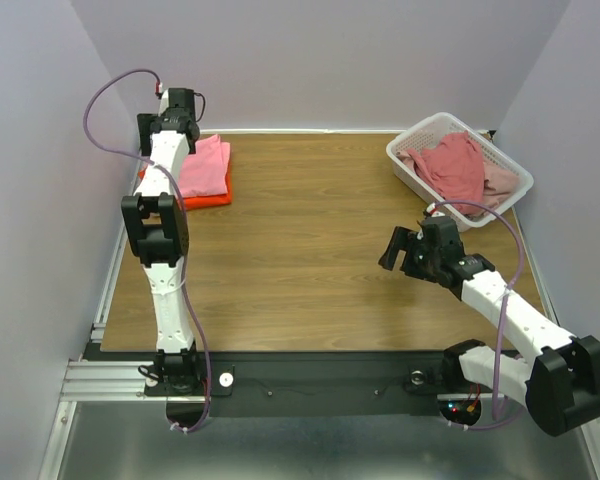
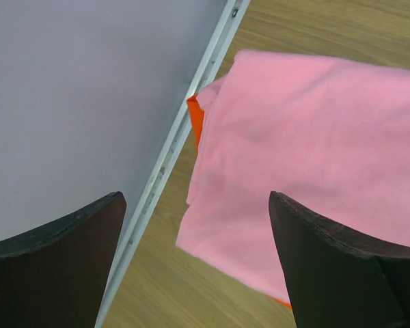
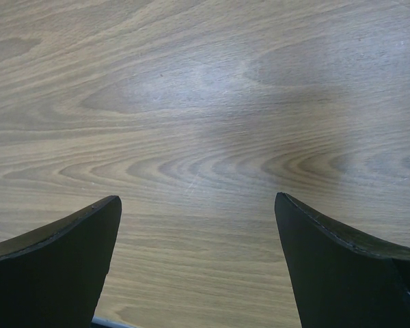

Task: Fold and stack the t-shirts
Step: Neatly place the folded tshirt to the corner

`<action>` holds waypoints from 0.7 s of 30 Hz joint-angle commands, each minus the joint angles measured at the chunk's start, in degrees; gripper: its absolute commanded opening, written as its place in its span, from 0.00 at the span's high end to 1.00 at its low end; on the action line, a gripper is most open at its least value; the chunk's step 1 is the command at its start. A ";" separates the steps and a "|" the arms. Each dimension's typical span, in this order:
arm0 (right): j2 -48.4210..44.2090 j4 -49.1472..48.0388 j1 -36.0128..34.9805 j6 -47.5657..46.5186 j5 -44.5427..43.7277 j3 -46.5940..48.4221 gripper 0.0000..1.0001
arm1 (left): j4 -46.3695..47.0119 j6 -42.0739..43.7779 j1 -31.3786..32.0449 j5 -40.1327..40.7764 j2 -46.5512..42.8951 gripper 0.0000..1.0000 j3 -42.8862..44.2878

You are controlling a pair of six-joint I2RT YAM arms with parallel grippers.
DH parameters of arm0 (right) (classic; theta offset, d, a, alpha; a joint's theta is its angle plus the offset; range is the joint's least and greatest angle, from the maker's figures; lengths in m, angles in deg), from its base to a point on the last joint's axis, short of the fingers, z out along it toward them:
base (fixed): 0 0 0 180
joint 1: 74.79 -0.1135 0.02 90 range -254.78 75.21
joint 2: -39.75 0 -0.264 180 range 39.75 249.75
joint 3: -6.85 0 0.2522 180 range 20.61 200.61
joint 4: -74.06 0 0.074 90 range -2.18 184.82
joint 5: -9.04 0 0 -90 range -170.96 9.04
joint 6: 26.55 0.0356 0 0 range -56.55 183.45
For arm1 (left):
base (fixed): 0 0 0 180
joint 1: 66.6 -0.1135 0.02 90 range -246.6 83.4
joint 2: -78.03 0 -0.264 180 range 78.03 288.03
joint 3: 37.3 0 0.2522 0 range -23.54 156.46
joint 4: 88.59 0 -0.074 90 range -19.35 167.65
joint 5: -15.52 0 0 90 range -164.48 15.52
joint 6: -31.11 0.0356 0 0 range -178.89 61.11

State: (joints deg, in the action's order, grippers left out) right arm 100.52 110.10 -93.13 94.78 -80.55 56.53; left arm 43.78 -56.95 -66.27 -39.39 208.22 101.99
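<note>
A folded light pink t-shirt [image 1: 206, 167] lies on a folded bright orange t-shirt [image 1: 208, 200] at the table's far left. In the left wrist view the pink t-shirt [image 2: 307, 150] covers the orange t-shirt [image 2: 195, 117], which shows only at its edge. My left gripper [image 1: 180, 112] is open and empty above the stack's left end [image 2: 195, 205]. A dusty rose t-shirt [image 1: 452, 165] and a pale pink t-shirt [image 1: 500, 180] lie crumpled in the white basket [image 1: 405, 150]. My right gripper [image 1: 398, 250] is open and empty over bare wood [image 3: 198, 205].
The white slatted basket stands at the far right corner. A metal rail [image 2: 171, 147] runs along the table's left edge against the grey wall [image 2: 68, 102]. Grey walls close in the table on three sides.
</note>
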 commanded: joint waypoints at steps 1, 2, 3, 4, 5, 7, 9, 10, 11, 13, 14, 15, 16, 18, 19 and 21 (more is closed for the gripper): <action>-1.71 -1.01 0.07 0.66 -2.08 1.17 0.00 | -3.21 -3.76 0.10 3.68 -2.48 0.01 6.38; -1.88 -1.01 0.07 0.92 -1.73 0.99 0.00 | -4.27 -5.61 0.19 1.49 -3.01 0.02 7.43; -2.15 -0.93 0.07 1.18 -1.55 0.91 0.00 | -5.06 -5.63 0.10 0.51 -3.62 0.02 8.23; -2.41 -0.93 0.07 1.54 -1.55 0.90 0.00 | -7.16 -8.93 0.19 -0.63 -5.54 0.02 9.37; -2.94 -0.93 0.07 1.63 -1.37 0.90 0.00 | -7.87 -10.71 0.19 -3.68 -6.95 0.02 9.29; -3.73 -0.75 0.07 2.06 -1.55 0.99 0.00 | -8.23 -17.73 0.19 -7.91 -13.01 0.02 5.18; -5.40 -0.66 0.07 2.50 -1.90 0.99 0.00 | -5.71 -23.44 0.80 -16.08 -21.85 0.02 -5.74; -6.01 -0.40 0.07 2.94 -1.99 0.73 0.00 | -3.77 -27.73 1.50 -21.07 -25.39 0.02 -11.22; -6.63 -0.22 -0.02 2.86 -1.90 0.73 0.00 | -1.49 -29.17 2.81 -23.03 -29.17 0.02 -16.93; -8.73 0.30 0.07 2.94 -2.59 0.20 0.00 | 8.35 -31.97 9.89 -21.58 -40.82 0.02 -35.13; -9.35 0.30 0.07 2.95 -2.60 -0.15 0.00 | 11.25 -32.78 13.34 -19.82 -44.72 0.02 -40.84; -10.05 0.48 0.07 2.86 -3.04 -0.32 0.00 | 13.54 -33.74 16.68 -18.58 -47.98 0.02 -50.12; -11.37 0.57 0.07 2.68 -3.48 -0.50 0.00 | 16.87 -35.06 20.63 -17.70 -54.02 0.01 -54.39; -12.52 0.92 0.07 3.12 -5.06 -0.94 0.00 | 21.44 -40.33 28.12 -19.09 -61.68 0.02 -66.17; -13.57 1.01 0.07 3.56 -5.32 -1.03 0.00 | 22.34 -42.08 29.79 -19.53 -63.81 0.02 -69.60; -14.45 1.27 0.07 4.00 -5.33 -1.12 0.00 | 22.53 -46.13 32.88 -18.31 -68.20 0.01 -76.19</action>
State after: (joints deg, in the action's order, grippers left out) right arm 88.30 111.09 -93.13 97.51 -83.44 55.98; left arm 60.02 -93.04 -34.97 -59.52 144.53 35.07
